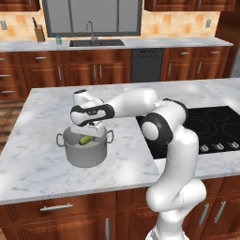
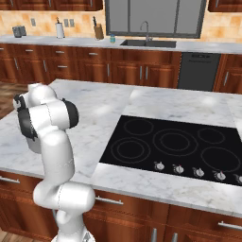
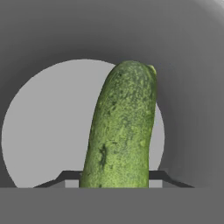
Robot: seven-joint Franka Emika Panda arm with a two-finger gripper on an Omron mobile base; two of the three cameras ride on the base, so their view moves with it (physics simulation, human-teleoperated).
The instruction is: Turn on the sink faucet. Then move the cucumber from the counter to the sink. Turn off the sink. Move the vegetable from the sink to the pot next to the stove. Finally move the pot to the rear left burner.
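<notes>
- Three views cover this moment; we take them in order.
- Left base view: we see the arm reach left across the tabletop (image 1: 42, 164), a white marble island, with the hand (image 1: 89, 133) lowered into the mouth of the pot (image 1: 86, 150). The pot stands upright on the marble, left of the stove (image 1: 206, 126) and apart from its edge. The cucumber (image 1: 86, 139) shows as a green patch at the rim, directly under the hand. We judge the hand is low so that the vegetable ends up inside the walls rather than dropping from height and bouncing out.
- Left base view, background: the sink (image 1: 97, 43) and the sink faucet (image 1: 91, 29) sit on the far counter, well apart from the island. No water is discernible at this scale.
- Right base view: we see the black stove (image 2: 175, 144) with its ring outlines and a row of knobs along its near edge. The arm's upper links block the pot. The glass surface carries nothing, which fits the pot move being not yet done.
- Hand view: the camera looks down into the pot, whose pale round floor lies behind the cucumber (image 3: 120, 131). The cucumber runs lengthwise away from the camera, its near end set between the finger tips (image 3: 70, 177). We read the hand as closed on the cucumber at a medium width; release appears to be the step in hand.
</notes>
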